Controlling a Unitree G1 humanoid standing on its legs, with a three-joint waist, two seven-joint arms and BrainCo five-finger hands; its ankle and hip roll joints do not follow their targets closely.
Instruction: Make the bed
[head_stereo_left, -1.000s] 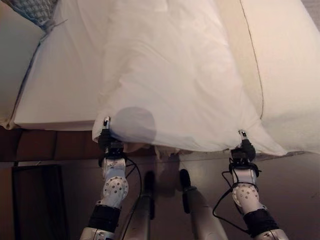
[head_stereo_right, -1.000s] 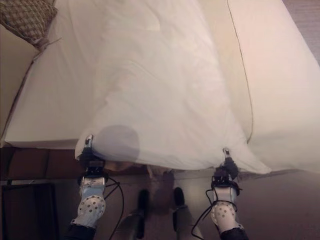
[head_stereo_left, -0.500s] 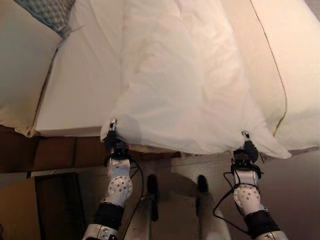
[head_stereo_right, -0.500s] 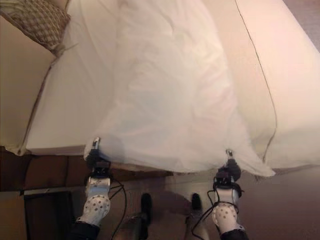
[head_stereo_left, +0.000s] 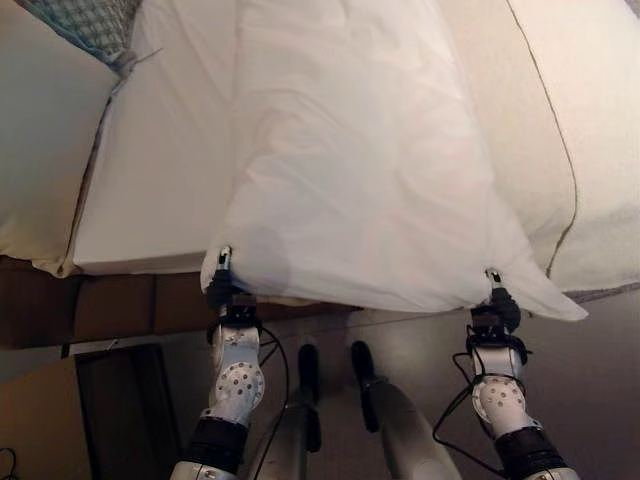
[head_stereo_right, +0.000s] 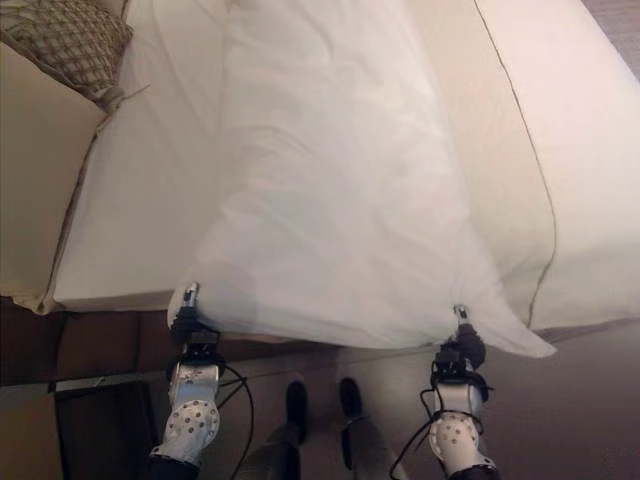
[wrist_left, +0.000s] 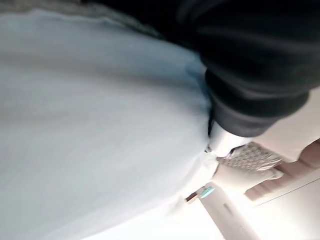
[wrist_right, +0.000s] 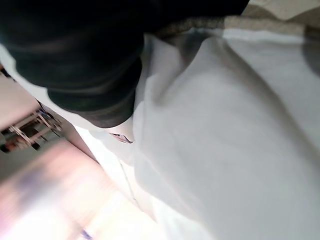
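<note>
While both hands grip it, a white sheet (head_stereo_left: 360, 170) spans the bed (head_stereo_left: 150, 190).
Left hand (head_stereo_left: 222, 288) and right hand (head_stereo_left: 495, 305) pinch its near corners; no writing legible.

Sheet (head_stereo_left: 350, 170) on bed (head_stereo_left: 150, 190), pillow (head_stereo_left: 85, 22) far-left

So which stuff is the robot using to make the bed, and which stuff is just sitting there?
For the job:
- white sheet, its near edge lifted
- left hand, at the sheet's near left corner
- right hand, at the near right corner
- mattress underneath

Just lying about:
- patterned cushion, at the far left
- cream bedding on the right
</note>
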